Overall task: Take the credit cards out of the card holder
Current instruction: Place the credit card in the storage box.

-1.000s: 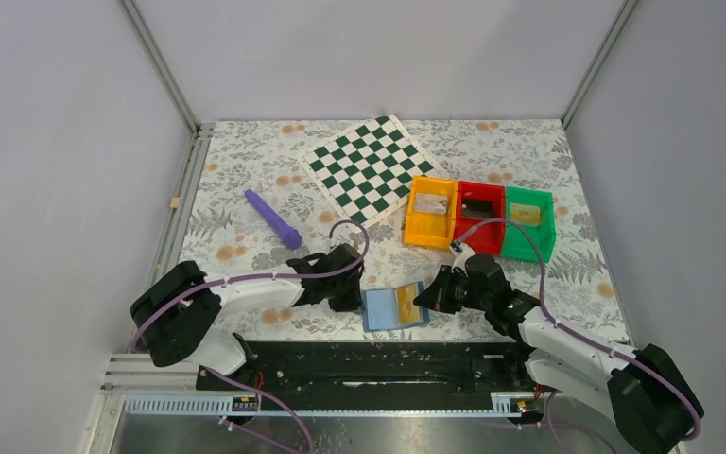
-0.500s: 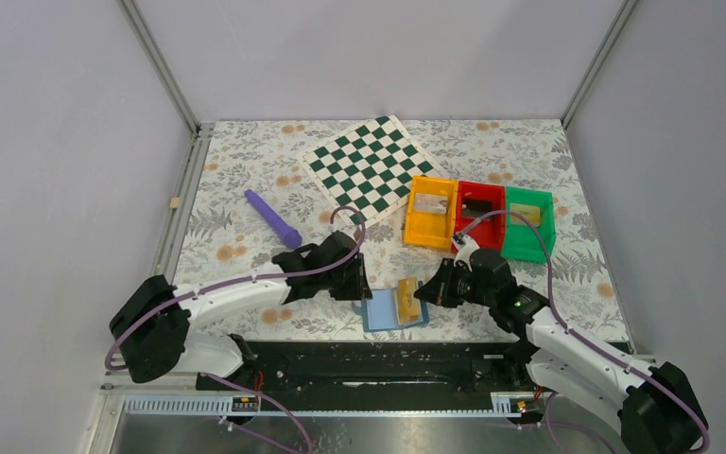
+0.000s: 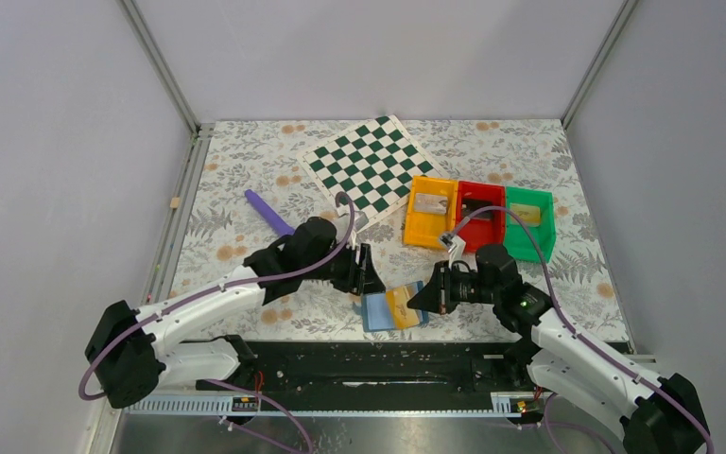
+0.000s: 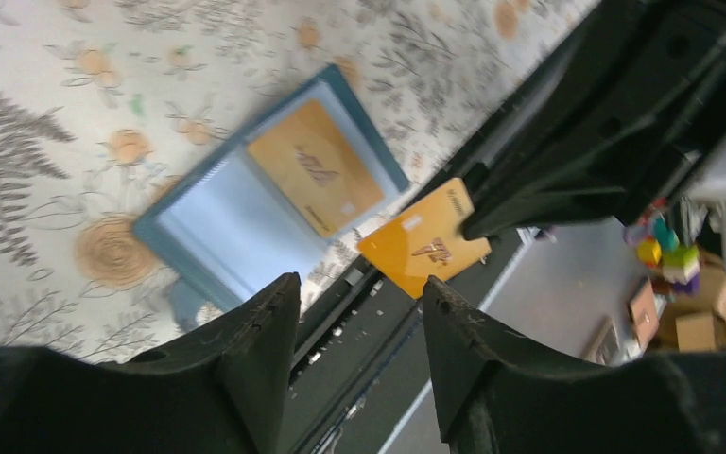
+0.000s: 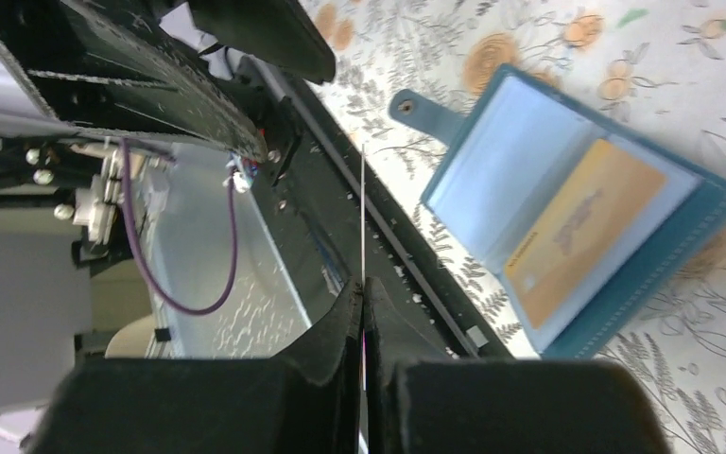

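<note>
Credit cards are judged half removed: one is pinched edgewise in the pressed-together right tool and held clear of the pockets, over the card holder. Just beyond that tool, the card holder lies open and flat, with a second card tucked inside, yet to be drawn. Farther off, the left tool is held spread and empty, its arm raised and tipped towards the holder.

Left arm stretched toward the middle, left gripper with jaws parted, right arm angled inward, right gripper pinched tight on a credit card.
</note>
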